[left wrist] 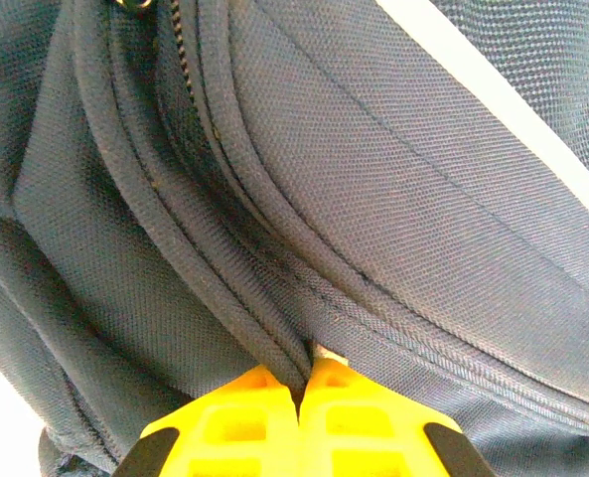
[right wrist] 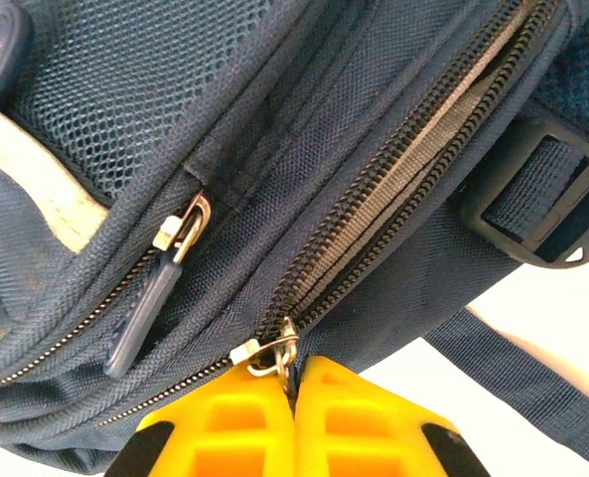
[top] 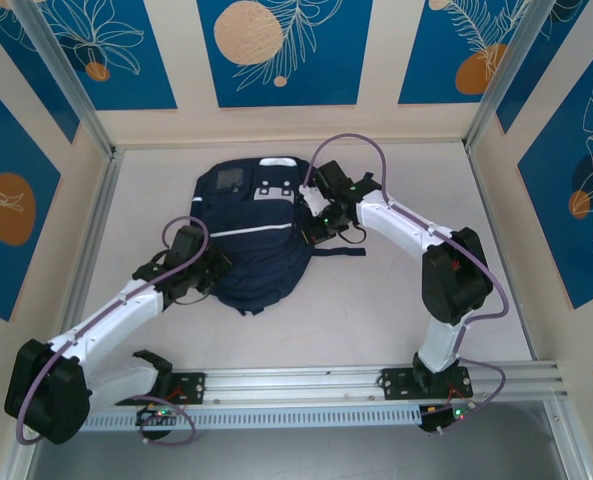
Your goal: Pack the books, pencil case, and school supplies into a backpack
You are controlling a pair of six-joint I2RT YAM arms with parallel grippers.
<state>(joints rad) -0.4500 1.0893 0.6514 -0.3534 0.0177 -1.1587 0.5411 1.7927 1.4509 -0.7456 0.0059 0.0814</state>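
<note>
- Blue walls (top: 276, 50) with orange circles and white leaf drawings stand around a pale surface (top: 376, 300).
- The backpack (top: 251, 240) lies flat in the middle of the surface. It is dark blue with a thin white stripe across it and a light grey patch near its far end.
- The left arm reaches in from the near left, and the left gripper (top: 208, 272) is at the near left edge of the backpack.
- In the left wrist view, the two yellow fingers (left wrist: 244, 417) are pressed tight together. They pinch a fold of the backpack's cloth at a seam, and a tiny white bit shows right at their tips.
- The right arm bends in from the right, and the right gripper (top: 319, 222) is at the far right side of the backpack.
- In the right wrist view, its yellow fingers are closed too, with no gap between them. They pinch the metal zipper pull (right wrist: 277, 350) of the big zipper.
- Past the pull, the big zipper (right wrist: 413, 169) is open a little, with grey showing inside.
- A second zipper with a dark blue tab (right wrist: 135, 318) sits just beside it, under a mesh pocket (right wrist: 125, 89).
- A black strap (right wrist: 532, 194) lies on the right.
</note>
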